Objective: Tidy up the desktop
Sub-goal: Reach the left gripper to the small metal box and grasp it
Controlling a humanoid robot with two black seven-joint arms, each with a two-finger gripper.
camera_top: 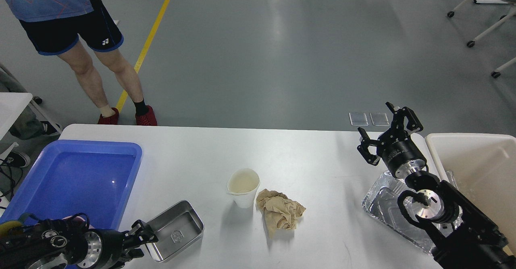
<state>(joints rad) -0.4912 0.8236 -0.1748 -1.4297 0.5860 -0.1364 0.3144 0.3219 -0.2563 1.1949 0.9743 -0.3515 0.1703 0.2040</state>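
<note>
Altogether, you had one desktop in front of you, white and wide, carrying one blue tray at its left end, one steel tin near left, one paper cup at the middle and one crumpled brown paper touching the cup's right side. One foil tray lay at the right, partly under your right arm, and one beige bin stood just past the right edge. Your left gripper sat at the tin's left rim, and I could not tell whether its fingers held the rim. Your right gripper hung open above the far right corner, holding nothing. One person stood beyond the far left edge.
</note>
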